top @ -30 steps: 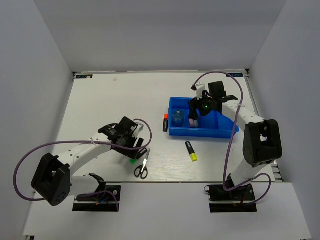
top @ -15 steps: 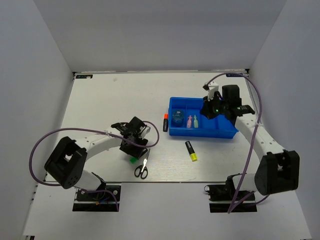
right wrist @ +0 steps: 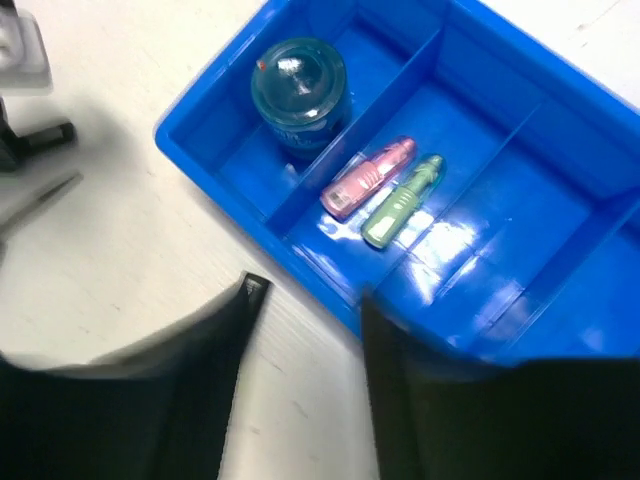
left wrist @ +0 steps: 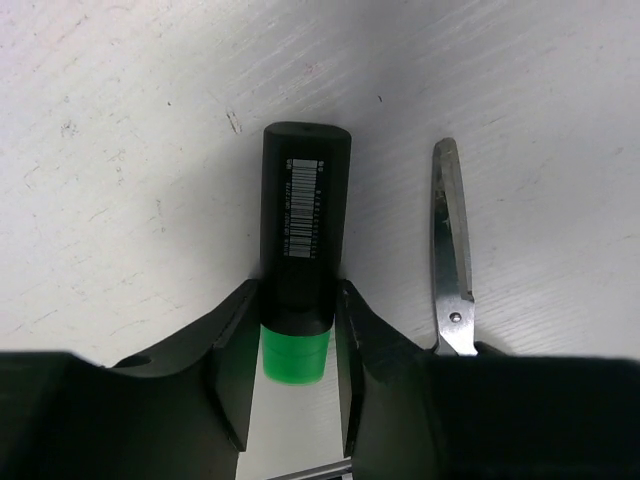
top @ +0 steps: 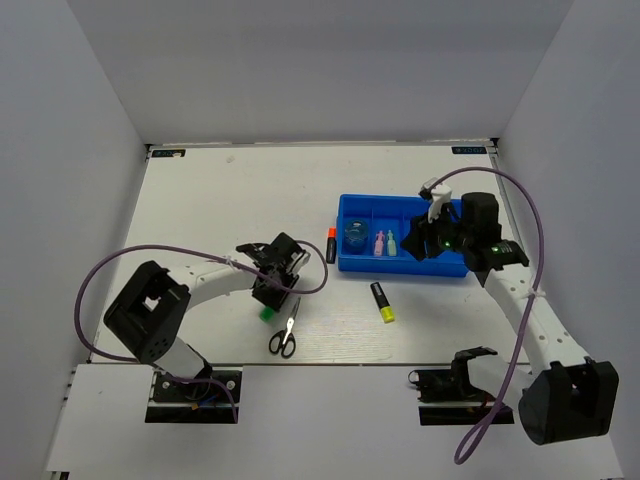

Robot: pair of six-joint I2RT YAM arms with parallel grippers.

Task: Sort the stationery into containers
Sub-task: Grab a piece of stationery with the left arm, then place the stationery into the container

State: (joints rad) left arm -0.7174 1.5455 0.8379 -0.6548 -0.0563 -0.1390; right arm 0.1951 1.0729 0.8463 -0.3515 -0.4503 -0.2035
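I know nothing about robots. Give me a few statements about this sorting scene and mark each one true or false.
1. The pink highlighter and the pale green highlighter share one compartment of the blue tray. True.
2. The scissors are in the tray. False: they lie on the table.
3. The left end effector has a finger on each side of the green-capped highlighter. True.
4. The yellow-capped highlighter is in the tray. False: it lies on the table in front of it.
5. The right end effector holds a highlighter. False: it holds nothing.
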